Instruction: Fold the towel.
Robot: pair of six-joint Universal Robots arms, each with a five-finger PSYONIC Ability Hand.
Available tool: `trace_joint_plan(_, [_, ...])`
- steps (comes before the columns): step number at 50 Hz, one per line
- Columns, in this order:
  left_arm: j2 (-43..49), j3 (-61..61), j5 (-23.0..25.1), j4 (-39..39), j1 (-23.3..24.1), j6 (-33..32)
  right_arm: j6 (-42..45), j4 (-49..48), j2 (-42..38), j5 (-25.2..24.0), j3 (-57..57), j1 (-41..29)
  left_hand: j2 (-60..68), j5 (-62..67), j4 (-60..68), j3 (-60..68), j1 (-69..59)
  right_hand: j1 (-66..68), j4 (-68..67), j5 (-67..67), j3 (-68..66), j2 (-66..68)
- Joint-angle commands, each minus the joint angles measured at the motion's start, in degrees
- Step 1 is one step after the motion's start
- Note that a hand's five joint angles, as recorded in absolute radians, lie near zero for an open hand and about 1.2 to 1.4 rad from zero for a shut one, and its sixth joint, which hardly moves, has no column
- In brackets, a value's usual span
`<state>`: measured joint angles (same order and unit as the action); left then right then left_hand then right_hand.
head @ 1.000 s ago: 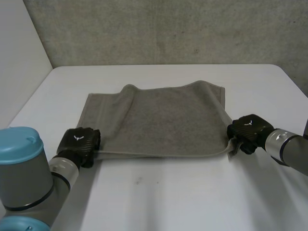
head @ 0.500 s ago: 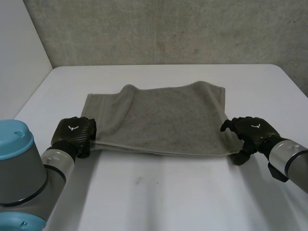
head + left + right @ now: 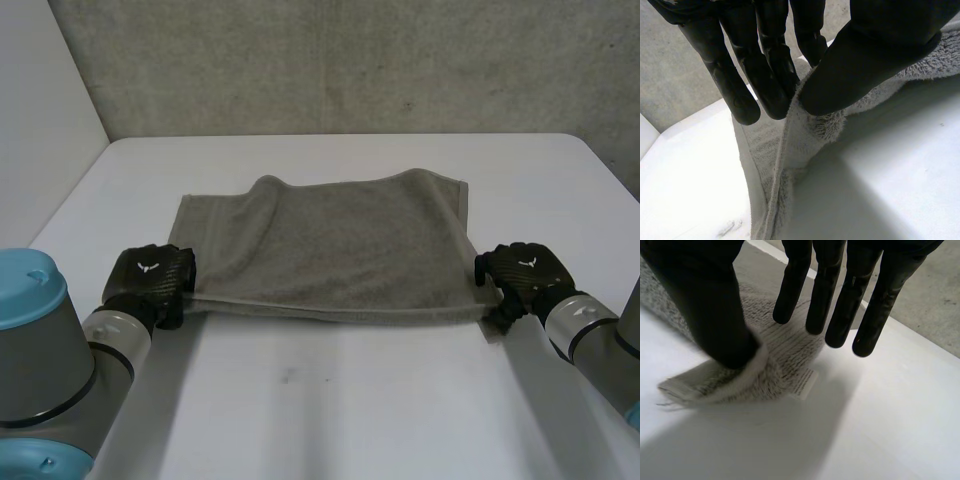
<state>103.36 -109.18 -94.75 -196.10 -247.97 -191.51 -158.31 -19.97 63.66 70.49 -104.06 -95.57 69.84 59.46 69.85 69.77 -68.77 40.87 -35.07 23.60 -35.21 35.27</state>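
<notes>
Clearly left robot hand (image 3: 880, 50) pinches towel (image 3: 805, 145); right robot hand (image 3: 705, 300) presses.

- We see one grey-brown terry towel (image 3: 330, 245) spread at the middle of the white surface (image 3: 330, 400), long edges running 9 to 3 o'clock.
- Its far edge humps up near 11 o'clock.
- Its near corners are bunched; the 4 o'clock one bears a small white label (image 3: 807, 382).

You have the grey terry towel (image 3: 330, 245) lying in the middle of the white tabletop (image 3: 350, 400), the black left hand (image 3: 152, 280) at its near left corner, the black right hand (image 3: 525, 270) at its near right.
</notes>
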Motion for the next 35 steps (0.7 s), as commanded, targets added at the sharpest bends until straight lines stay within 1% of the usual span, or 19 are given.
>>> trace_joint_plan(1, [-0.09, -0.42, 0.01, 0.02, -0.85, 0.0, -4.28, -0.16, -1.25, 0.35, 1.76, 0.65, 10.16, 10.54, 10.15, 10.23, -11.23, 22.88, -28.68, 30.15, -28.54, 28.48])
trace_joint_plan(2, [-0.09, -0.42, 0.01, 0.02, -0.85, 0.0, -4.29, -0.15, -1.25, 0.35, 1.76, 0.65, 10.16, 10.54, 10.15, 10.23, -11.23, 22.87, -28.67, 30.14, -28.54, 28.47])
trace_joint_plan(3, [-0.09, -0.42, 0.01, 0.02, -0.85, 0.0, -6.29, -0.15, -1.43, 0.53, 2.02, 0.65, 10.16, 10.54, 10.15, 10.23, -11.23, 18.21, -24.01, 25.48, -23.87, 23.81])
trace_joint_plan(4, [-0.09, -0.42, 0.01, 0.02, -0.85, 0.0, -8.23, 0.28, -1.69, 0.53, 2.37, 0.65, 10.16, 10.54, 10.15, 10.23, -11.23, 8.0, -13.8, 15.27, -13.67, 13.6])
trace_joint_plan(5, [-0.09, -0.42, 0.01, 0.02, -0.85, 0.0, -8.25, 0.29, -1.69, 0.53, 2.37, 0.65, 10.16, 10.54, 10.15, 10.23, -11.23, 7.9, -13.7, 15.17, -13.57, 13.5])
trace_joint_plan(6, [-0.09, -0.42, 0.01, 0.02, -0.94, 0.0, -9.9, 0.46, -1.87, 0.61, 2.72, 0.56, 10.16, 10.54, 10.15, 10.23, -11.23, -2.76, -3.04, 4.51, -2.91, 2.84])
trace_joint_plan(7, [-0.09, -0.42, 0.01, 0.02, -0.94, 0.0, -11.48, 0.46, -1.87, 0.61, 2.9, 0.56, 10.16, 10.54, 10.15, 10.23, -11.23, -5.53, -0.27, 1.74, -0.14, 0.07])
trace_joint_plan(10, [-0.09, -0.42, -0.08, 0.02, -0.94, 0.0, -12.82, 0.46, -1.96, 0.53, 2.99, 0.56, 10.16, 10.54, 10.15, 10.23, -11.23, -5.39, -0.41, 1.88, -0.28, 0.21])
trace_joint_plan(13, [-0.09, -0.42, -0.08, 0.11, -1.03, 0.0, -14.14, 0.46, -2.57, 0.53, 3.25, 0.47, 10.16, 10.54, 10.15, 10.23, -11.23, -1.19, -4.61, 6.09, -4.48, 4.42])
trace_joint_plan(14, [-0.09, -0.42, -0.08, 0.11, -1.03, 0.0, -14.4, 0.55, -3.09, 0.53, 3.51, 0.47, 10.16, 10.54, 10.15, 10.23, -11.23, 5.81, -11.61, 13.08, -11.48, 11.41])
trace_joint_plan(15, [-0.09, -0.42, -0.08, 0.11, -1.03, 0.0, -14.4, 0.64, -3.71, 0.61, 3.78, 0.56, 10.16, 10.54, 10.15, 10.23, -11.23, 18.53, -24.33, 25.81, -24.2, 24.14])
trace_joint_plan(16, [-0.09, -0.42, -0.08, 0.19, -1.03, 0.0, -14.4, 0.64, -3.71, 0.61, 3.78, 0.56, 10.16, 10.54, 10.15, 10.23, -11.23, 18.66, -24.46, 25.93, -24.33, 24.26])
trace_joint_plan(17, [-0.09, -0.42, -0.08, 0.19, -1.03, 0.0, -14.4, 0.64, -3.89, 0.79, 4.13, 0.65, 10.16, 10.54, 10.15, 10.23, -11.23, 37.31, -43.11, 44.59, -42.98, 42.92])
trace_joint_plan(18, [-0.09, -0.42, -0.08, 0.19, -1.03, 0.0, -14.49, 0.9, -3.89, 1.05, 4.48, 0.73, 10.16, 10.54, 10.15, 10.23, -11.23, 39.11, -44.91, 46.38, -44.77, 44.71])
trace_joint_plan(24, [-0.09, -0.42, -0.08, 0.28, -1.03, 0.0, -14.4, 1.69, -1.69, 3.16, 4.57, 0.91, 10.16, 10.54, 10.15, 10.23, -11.23, 39.13, -44.93, 46.4, -44.79, 44.73])
trace_joint_plan(26, [-0.18, -0.42, -0.08, 0.28, -1.03, 0.0, -13.09, -0.75, 2.33, 3.95, 2.47, 1.61, 10.16, 10.54, 10.15, 10.23, -11.23, 39.13, -44.93, 46.4, -44.79, 44.73])
trace_joint_plan(27, [-0.18, -0.42, -0.08, 0.28, -1.03, 0.0, -13.08, -0.77, 2.35, 3.95, 2.46, 1.61, 10.16, 10.54, 10.15, 10.23, -11.23, 39.13, -44.93, 46.4, -44.79, 44.73])
trace_joint_plan(29, [-0.18, -0.5, -0.08, 0.28, -1.03, 0.0, -12.99, -5.23, 6.11, 3.43, -0.16, 1.97, 10.16, 10.54, 10.15, 10.23, -11.23, 39.13, -44.93, 46.4, -44.79, 44.73])
trace_joint_plan(35, [-0.18, -0.5, -0.08, 0.28, -1.03, 0.0, -13.43, -3.85, 6.22, 3.25, 0.09, 1.26, 10.16, 10.54, 10.15, 10.23, -11.23, 39.13, -44.93, 46.4, -44.79, 44.73])
